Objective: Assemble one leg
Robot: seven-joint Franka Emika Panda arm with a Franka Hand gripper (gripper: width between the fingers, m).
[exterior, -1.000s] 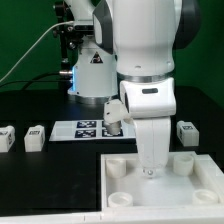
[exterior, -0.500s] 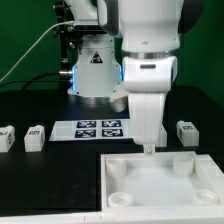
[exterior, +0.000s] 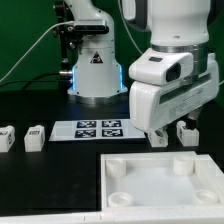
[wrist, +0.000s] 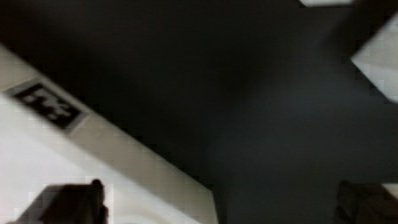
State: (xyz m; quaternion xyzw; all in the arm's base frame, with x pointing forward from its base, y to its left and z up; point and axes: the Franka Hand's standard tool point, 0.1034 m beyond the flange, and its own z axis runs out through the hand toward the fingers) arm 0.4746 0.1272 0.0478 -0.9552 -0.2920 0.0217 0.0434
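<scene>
Near the left edge of the surface (exterior: 30, 110), two small white pegs are seen side by side, one peg (exterior: 6, 138) at the very edge and a second peg (exterior: 35, 137) just beside it. Each of them carries a black-and-white tag. Further toward the middle, the marker board (exterior: 98, 129) lies flat in front of the robot base (exterior: 95, 70). The large white tray (exterior: 150, 190) with round sockets fills the front right corner of the surface, and no peg is seen in its sockets.

Above the back edge of the tray, the hand (exterior: 163, 137) is held low, close to the surface. The leg (exterior: 187, 129) stands on the surface just beside the hand, toward the right edge and behind the tray. It is partly hidden by the arm (exterior: 175, 85) and is apart from the tray.

In the wrist view, the two dark fingers (wrist: 71, 205) are seen wide apart with only a white edge and dark surface between them, so the hand is open and nothing is gripped. The leg cannot be made out in that blurred view.

The step in hand is judged to be the approach to the leg, before any grasp. For the next move, the hand should be brought over the leg, the fingers lined up on its two sides, then lowered and closed. Care is needed, because the leg is small and could be pushed over by a finger.
</scene>
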